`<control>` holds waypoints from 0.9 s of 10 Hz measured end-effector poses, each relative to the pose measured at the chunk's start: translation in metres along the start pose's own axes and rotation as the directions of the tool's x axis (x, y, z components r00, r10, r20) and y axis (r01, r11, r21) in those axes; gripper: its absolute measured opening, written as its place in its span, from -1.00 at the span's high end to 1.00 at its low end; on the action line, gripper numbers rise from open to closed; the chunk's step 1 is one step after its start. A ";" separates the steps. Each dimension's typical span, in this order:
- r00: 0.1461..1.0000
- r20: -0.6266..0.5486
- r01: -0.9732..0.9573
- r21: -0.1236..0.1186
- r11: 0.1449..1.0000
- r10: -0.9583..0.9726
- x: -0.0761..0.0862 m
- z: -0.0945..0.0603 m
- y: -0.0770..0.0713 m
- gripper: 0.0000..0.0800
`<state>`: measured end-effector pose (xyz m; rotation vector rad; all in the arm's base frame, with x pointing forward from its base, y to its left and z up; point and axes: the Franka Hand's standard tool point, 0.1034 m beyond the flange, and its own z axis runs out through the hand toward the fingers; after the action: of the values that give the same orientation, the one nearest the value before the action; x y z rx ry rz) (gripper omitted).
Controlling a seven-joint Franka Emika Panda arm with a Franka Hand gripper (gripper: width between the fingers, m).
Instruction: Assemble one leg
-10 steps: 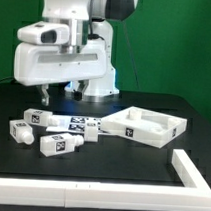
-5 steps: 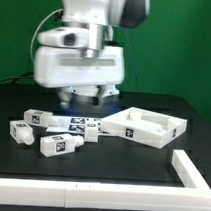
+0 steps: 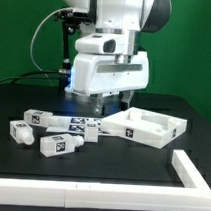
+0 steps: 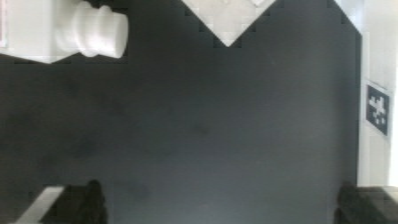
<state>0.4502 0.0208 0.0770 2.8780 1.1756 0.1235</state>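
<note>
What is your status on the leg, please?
Jaws open, empty, above the table. Legs lie loose, none fitted. Panel sits beside them; nothing seems to block the way.

seemingly a leg [image 4: 86, 35] — cut off by the edge.

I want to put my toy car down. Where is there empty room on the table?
Bare black table lies between the legs and the white front rail. More lies behind the legs, at the exterior view's left. The middle is crowded: legs, marker board and panel sit close together.
</note>
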 end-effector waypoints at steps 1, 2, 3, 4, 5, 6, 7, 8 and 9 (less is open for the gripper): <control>1.000 0.001 0.002 0.002 1.000 -0.002 0.001 0.001 -0.002 -0.62; 0.998 0.060 -0.028 0.055 0.998 0.025 0.003 0.011 -0.027 -0.62; 0.998 0.057 -0.041 0.057 0.998 0.038 0.016 0.014 -0.043 -0.62; 0.998 0.040 -0.047 0.044 0.998 0.045 0.023 0.012 -0.056 -0.62; 0.999 0.044 -0.023 0.047 0.999 0.021 0.019 0.013 -0.052 -0.62; 0.999 0.046 -0.030 0.046 0.998 0.028 0.018 0.014 -0.049 -0.62; 0.999 0.049 0.005 0.052 0.999 -0.008 0.018 0.017 -0.053 -0.62; 0.985 0.059 0.157 0.079 0.984 -0.161 0.015 0.030 -0.065 -0.62; 0.978 0.062 0.195 0.097 0.976 -0.201 0.011 0.043 -0.070 -0.62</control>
<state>0.4132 0.0785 0.0307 2.7910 1.4814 -0.0384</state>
